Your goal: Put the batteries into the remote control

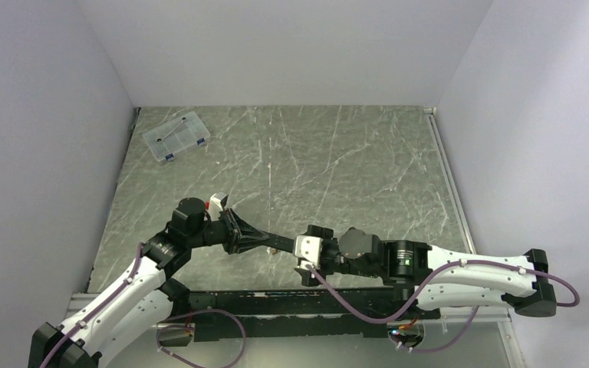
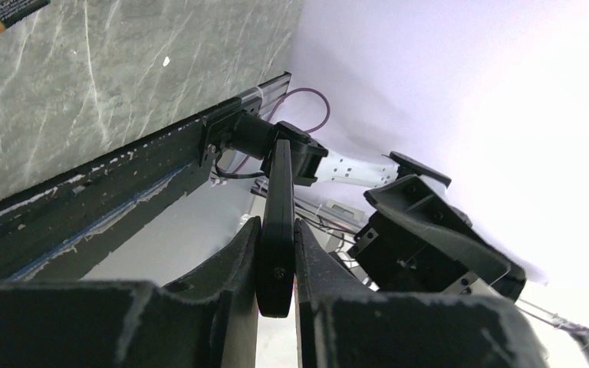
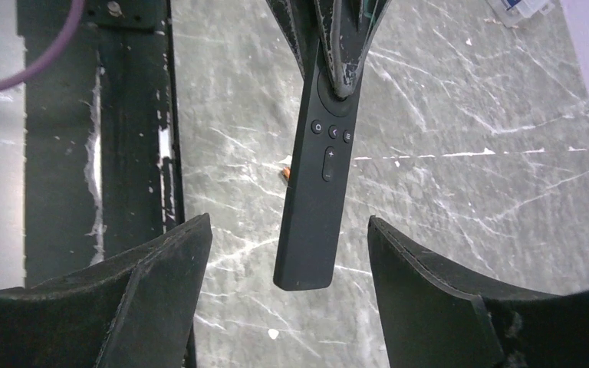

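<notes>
Your left gripper [image 2: 277, 234] is clenched on the button end of the remote control [image 3: 314, 192]. In the top view, the remote's long axis runs between 3 and 4 o'clock. Its free end points between the spread fingers of your right gripper [image 3: 287, 224], touching neither. One battery [image 2: 1, 16] lies on the table [image 2: 123, 84].
</notes>
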Tool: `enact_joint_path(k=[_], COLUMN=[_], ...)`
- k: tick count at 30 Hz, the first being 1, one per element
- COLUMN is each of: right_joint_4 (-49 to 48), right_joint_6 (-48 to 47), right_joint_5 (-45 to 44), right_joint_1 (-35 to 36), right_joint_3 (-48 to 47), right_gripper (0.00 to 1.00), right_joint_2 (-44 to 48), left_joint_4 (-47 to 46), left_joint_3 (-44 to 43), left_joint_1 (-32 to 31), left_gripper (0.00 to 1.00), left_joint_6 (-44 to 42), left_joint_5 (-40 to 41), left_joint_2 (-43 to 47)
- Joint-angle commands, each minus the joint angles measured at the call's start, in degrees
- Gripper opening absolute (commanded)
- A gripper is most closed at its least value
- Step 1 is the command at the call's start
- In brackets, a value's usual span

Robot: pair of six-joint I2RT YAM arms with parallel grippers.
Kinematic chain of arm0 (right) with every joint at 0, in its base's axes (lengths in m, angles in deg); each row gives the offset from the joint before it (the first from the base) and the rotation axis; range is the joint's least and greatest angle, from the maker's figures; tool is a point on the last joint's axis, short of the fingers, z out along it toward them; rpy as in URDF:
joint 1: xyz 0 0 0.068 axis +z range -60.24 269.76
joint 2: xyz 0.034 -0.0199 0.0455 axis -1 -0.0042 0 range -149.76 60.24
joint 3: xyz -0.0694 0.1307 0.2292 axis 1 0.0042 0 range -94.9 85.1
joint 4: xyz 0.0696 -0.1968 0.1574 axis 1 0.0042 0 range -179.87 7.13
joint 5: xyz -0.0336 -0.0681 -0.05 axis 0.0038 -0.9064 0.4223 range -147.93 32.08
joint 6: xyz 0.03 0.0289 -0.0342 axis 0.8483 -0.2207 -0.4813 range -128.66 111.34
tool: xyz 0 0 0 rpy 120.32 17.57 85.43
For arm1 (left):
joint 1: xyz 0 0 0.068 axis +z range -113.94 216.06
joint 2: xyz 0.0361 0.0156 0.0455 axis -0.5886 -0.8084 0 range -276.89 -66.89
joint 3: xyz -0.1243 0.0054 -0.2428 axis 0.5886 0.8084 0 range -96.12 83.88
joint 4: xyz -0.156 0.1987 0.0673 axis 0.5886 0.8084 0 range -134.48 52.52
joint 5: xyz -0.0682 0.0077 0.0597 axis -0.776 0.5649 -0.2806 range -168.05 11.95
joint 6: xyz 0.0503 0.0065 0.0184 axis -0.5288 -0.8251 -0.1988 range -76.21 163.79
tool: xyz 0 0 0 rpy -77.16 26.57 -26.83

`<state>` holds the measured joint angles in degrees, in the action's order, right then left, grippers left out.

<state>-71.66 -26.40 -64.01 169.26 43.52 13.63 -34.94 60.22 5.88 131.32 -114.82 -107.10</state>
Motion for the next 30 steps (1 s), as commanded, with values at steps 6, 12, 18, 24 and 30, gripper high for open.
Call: enact_joint_path(k=[6,12,18,24,30], right_joint_4=[-8.04,-8.68,-8.13,-9.47,-11.21], right_joint_6=[-7.64,-8.82,-10.37,-12.47,-13.93], right_joint_5=[-6.35,-8.7,-11.24,-16.44,-19.65], right_joint_1=[0.71,1.47,2.67,4.48,5.0], right_joint_3=[1.4,2.65,2.75,3.22,3.69], right_gripper=[0.72,0.68,0.65,0.59,0.49], right_joint_2=[-1.64,-2.51,-4.81,-7.68,-8.76], left_joint_4=[-1.62,-4.2,-0.97,-0.49,0.29], left_joint_3=[0.07,2.21,1.89,1.74,1.46], left_joint_1=[0.12,0.11,0.12,0.11,0.16], left_gripper=[0.0,0.0,0.0,0.0,0.0], left_joint_6=[8.93,13.31,15.18,16.19,16.06], left_joint_5=[0.23,0.36,0.64,0.26,-0.09], left_joint_2=[0.83,2.07,2.72,2.75,2.94])
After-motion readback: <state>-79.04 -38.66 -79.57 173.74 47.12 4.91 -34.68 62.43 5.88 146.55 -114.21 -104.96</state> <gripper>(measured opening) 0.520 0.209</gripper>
